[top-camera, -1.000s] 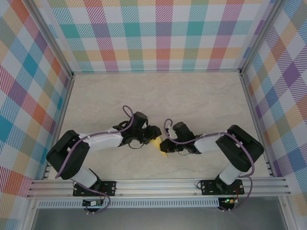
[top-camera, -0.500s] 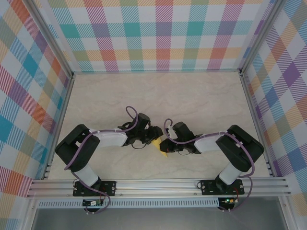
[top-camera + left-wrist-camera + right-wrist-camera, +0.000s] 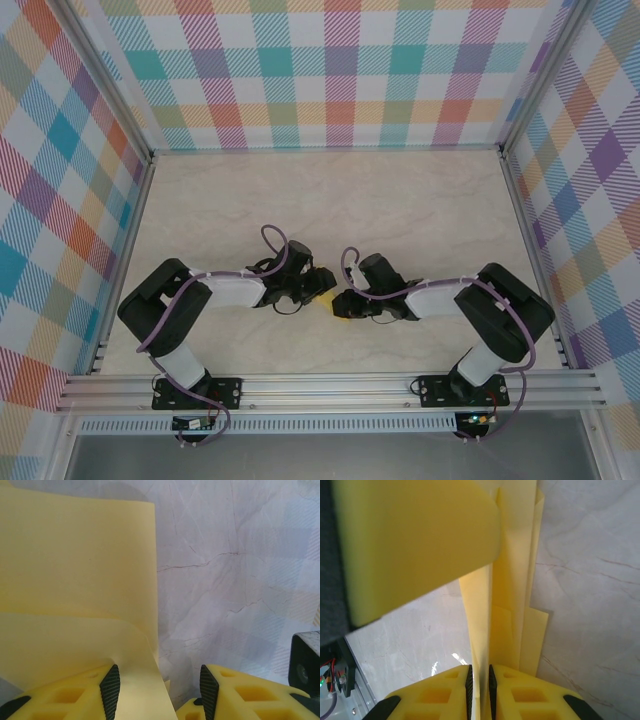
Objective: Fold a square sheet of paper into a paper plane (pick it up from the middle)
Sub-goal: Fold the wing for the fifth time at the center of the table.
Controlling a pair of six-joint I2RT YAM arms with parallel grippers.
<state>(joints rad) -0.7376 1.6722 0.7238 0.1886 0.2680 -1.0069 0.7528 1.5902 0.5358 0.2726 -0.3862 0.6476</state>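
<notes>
The square sheet of paper (image 3: 339,317) is bright yellow and folded into a slim, layered paper plane shape at the near middle of the table. My right gripper (image 3: 341,304) is slightly open around its upright centre fold (image 3: 512,605), and the layered flaps run away from the jaws (image 3: 480,672). My left gripper (image 3: 322,291) meets it from the left and stands open (image 3: 157,680). A curled flap of the paper (image 3: 75,580) lies against its left finger and does not reach the right pad. One yellow left fingertip (image 3: 415,545) looms above the fold in the right wrist view.
The pale marble tabletop (image 3: 330,200) stretches away behind both grippers. Checked walls and aluminium rails (image 3: 330,385) frame it. The right wrist's black housing (image 3: 306,662) sits close beside my left gripper's right finger.
My left arm has swung its elbow inward and lowered its gripper over the paper, so less yellow shows from above. The right arm has hardly moved.
</notes>
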